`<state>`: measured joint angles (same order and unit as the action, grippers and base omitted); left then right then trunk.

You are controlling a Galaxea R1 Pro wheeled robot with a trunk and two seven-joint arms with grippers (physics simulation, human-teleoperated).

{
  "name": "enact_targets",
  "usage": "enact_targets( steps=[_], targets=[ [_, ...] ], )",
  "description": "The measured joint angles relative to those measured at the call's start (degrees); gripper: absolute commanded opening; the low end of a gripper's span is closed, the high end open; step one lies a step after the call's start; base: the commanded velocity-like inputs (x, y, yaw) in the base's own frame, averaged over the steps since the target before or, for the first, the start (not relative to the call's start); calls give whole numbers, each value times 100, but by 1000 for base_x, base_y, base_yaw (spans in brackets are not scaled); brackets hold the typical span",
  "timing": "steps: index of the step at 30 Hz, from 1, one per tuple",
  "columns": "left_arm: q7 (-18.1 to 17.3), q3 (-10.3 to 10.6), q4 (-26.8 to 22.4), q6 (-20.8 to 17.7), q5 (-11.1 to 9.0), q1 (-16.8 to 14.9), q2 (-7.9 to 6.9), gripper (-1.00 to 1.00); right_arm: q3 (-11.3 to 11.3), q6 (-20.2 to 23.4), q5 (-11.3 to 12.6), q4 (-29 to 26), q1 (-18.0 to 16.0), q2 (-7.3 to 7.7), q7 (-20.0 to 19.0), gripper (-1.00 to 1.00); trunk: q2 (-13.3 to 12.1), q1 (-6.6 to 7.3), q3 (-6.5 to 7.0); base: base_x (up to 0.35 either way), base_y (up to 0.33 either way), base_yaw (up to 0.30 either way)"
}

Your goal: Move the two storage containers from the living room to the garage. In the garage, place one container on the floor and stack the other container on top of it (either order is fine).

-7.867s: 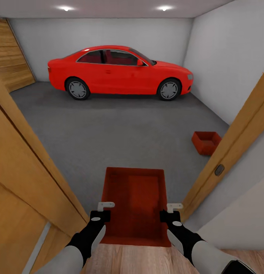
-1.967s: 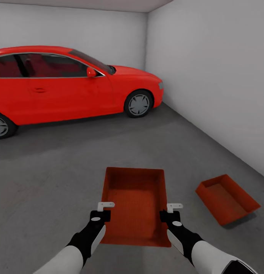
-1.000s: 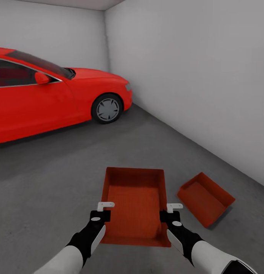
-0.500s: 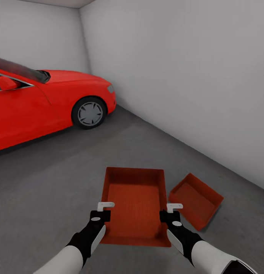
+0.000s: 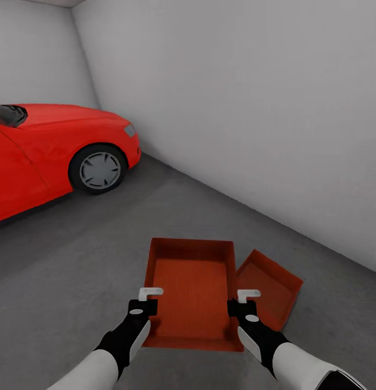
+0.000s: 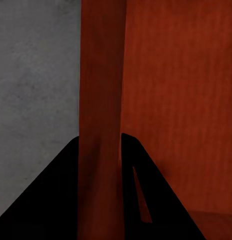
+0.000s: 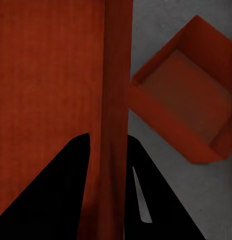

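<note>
I hold one orange-red storage container [image 5: 190, 290] level in front of me, above the dark grey garage floor [image 5: 74, 271]. My left gripper [image 5: 150, 295] is shut on its left wall [image 6: 100, 100], and my right gripper [image 5: 246, 296] is shut on its right wall [image 7: 116, 100]. The second storage container [image 5: 269, 292] lies on the floor just right of the held one, turned at an angle, its near corner hidden behind the held container. It also shows in the right wrist view [image 7: 188, 107], beside the gripped wall.
A red car [image 5: 52, 146] stands at the left with its front wheel [image 5: 99, 169] toward me. A plain pale grey wall [image 5: 253, 108] runs along the right, meeting the floor close behind the second container. Open concrete lies between the car and me.
The camera has swung right: the car slid toward the left edge and the container on the floor came closer to the held one. Both grippers keep their hold.
</note>
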<state>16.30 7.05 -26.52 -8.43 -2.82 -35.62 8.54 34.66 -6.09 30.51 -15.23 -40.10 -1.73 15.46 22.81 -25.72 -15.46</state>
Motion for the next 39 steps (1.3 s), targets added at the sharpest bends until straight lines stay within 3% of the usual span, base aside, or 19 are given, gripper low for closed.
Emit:
enact_targets(
  steps=[39],
  targets=[
    [13, 1, 3, 3, -1, 0, 8, -100, -2, -1, 0, 0, 0, 7, -10, -100, 0, 0, 0, 322, 0, -260]
  ],
)
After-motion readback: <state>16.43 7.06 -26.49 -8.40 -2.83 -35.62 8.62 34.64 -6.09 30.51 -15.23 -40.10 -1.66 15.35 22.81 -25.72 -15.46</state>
